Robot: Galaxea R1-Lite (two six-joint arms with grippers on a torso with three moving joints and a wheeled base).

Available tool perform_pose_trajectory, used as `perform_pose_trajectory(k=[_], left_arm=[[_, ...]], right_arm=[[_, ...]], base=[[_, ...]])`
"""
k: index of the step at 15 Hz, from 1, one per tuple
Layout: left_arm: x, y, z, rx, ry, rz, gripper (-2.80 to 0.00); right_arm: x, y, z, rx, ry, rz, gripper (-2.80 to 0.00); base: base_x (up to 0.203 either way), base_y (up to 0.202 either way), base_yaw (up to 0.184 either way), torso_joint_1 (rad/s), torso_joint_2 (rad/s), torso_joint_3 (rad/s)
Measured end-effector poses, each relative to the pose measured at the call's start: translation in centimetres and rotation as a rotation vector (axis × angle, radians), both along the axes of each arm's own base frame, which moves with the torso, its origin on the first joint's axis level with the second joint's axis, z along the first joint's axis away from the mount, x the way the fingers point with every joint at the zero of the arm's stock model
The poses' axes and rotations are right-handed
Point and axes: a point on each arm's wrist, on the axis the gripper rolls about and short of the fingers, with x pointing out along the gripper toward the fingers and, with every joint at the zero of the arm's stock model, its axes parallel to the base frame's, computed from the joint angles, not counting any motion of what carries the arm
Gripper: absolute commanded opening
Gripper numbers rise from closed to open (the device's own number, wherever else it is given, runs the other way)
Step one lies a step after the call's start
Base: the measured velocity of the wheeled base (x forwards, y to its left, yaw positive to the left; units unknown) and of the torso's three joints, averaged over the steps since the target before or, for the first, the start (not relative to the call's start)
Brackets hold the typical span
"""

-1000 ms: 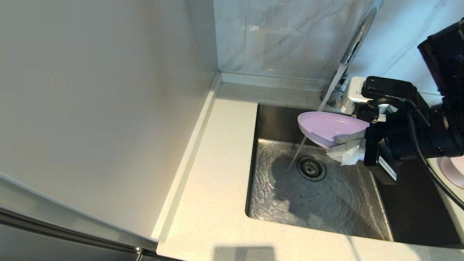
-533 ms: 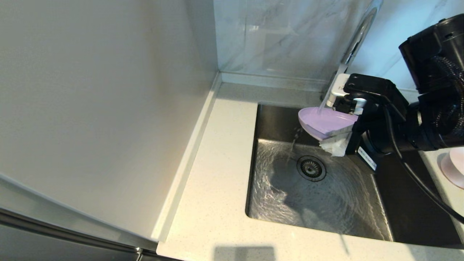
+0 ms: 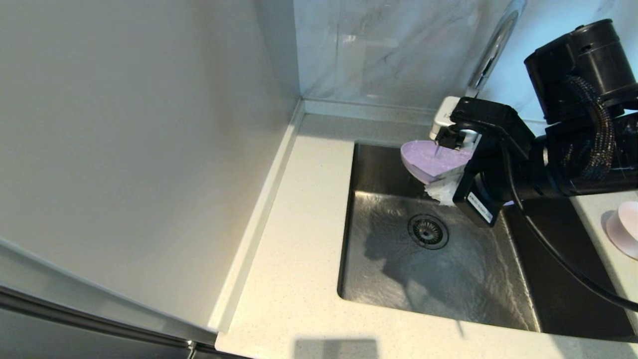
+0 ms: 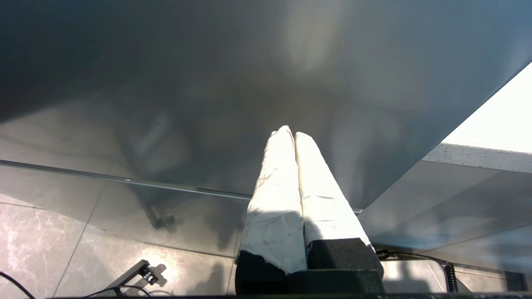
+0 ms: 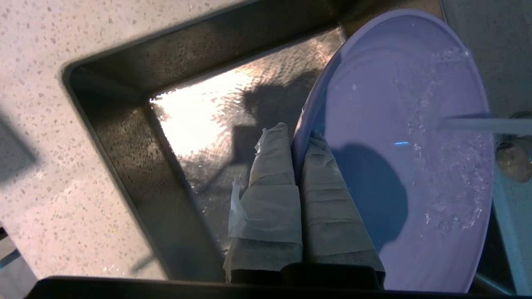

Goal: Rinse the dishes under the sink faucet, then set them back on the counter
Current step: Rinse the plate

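Your right gripper [image 5: 297, 141] is clamped on the rim of the lilac plate [image 5: 399, 137], holding it tilted over the back of the sink [image 3: 433, 279], under the faucet [image 3: 491, 50], with water splashing across its face. The small pink dish [image 3: 625, 229] sits on the counter [image 3: 299, 239] to the right of the basin. Your left gripper [image 4: 293, 137] is parked off to the side of the counter, wrapped fingers pressed together on nothing.
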Motion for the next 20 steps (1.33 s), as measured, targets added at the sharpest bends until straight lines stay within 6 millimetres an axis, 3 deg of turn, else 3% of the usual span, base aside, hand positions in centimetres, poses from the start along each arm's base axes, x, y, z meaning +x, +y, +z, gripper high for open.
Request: perform_pose_trajectory(k=[11, 20], left_arm=[[0.0, 0.0, 0.0, 0.000, 0.000, 0.000, -2.80], [0.0, 0.0, 0.0, 0.000, 0.000, 0.000, -2.80]], right_arm=[[2.0, 2.1, 0.8, 0.032, -0.026, 0.006, -2.80], [3.6, 2.4, -0.1, 0.045, -0.002, -0.140, -2.80]], base=[[0.000, 0.000, 0.000, 0.000, 0.00, 0.000], [0.000, 0.000, 0.000, 0.000, 0.00, 0.000]])
